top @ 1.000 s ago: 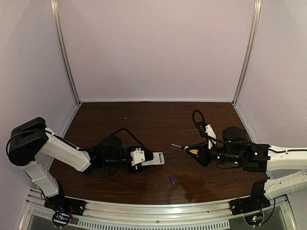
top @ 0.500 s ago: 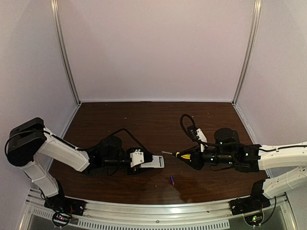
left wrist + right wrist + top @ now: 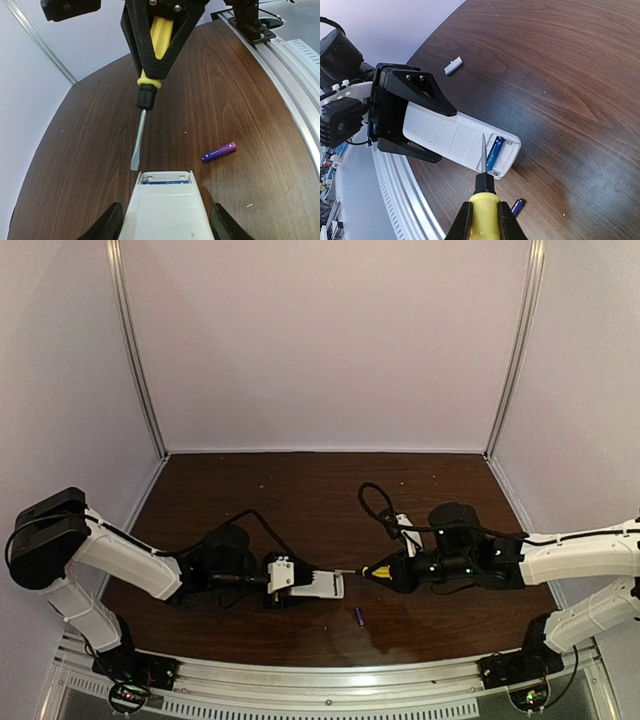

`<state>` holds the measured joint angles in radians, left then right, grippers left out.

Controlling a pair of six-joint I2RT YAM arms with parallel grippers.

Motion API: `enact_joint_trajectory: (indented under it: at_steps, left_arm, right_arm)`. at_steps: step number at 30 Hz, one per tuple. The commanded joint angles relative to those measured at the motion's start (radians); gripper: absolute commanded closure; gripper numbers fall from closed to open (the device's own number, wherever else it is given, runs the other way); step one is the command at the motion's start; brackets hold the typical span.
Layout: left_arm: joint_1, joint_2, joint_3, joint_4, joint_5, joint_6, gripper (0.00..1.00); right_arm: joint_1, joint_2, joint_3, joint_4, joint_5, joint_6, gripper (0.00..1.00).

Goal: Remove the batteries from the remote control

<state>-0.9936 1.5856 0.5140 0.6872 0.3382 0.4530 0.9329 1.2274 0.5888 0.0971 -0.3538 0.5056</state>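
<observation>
While the left fingers (image 3: pixel 415 90) pinch the remote control (image 3: pixel 450 137), one battery (image 3: pixel 219 151) lies on the desk (image 3: pixel 240 75) just beside its open end. The right fingers (image 3: pixel 461 222), clamping the screwdriver (image 3: pixel 483 202), hold its tip over the inside battery (image 3: pixel 493 152), which probably needs levering out next.

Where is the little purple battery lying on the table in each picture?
Top view: the loose battery lies low in the middle, just below the remote.
Left wrist view: right of centre, right of the remote's open end.
Right wrist view: at the bottom edge, beside the screwdriver handle.
Shared landmark: the remote's open end, close to the battery in all three.
</observation>
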Motion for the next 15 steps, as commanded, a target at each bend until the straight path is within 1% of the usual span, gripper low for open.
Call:
enact_joint_trajectory:
  at_steps: [1,5,10,15]
  left_arm:
    - [0.009,0.009,0.018,0.033,0.041,0.010,1.00]
    - [0.007,0.041,0.043,0.027,0.055,-0.003,1.00]
    - [0.008,0.030,0.027,0.048,0.051,-0.006,1.00]
    - [0.008,0.043,0.035,0.028,0.032,-0.003,1.00]
  right_arm:
    - [-0.019,0.018,0.036,-0.054,-0.048,0.012,1.00]
    - [-0.025,0.045,0.055,-0.078,-0.055,0.011,1.00]
    - [-0.027,0.074,0.073,-0.089,-0.138,0.017,1.00]
    - [-0.039,0.067,0.060,-0.117,-0.107,0.029,1.00]
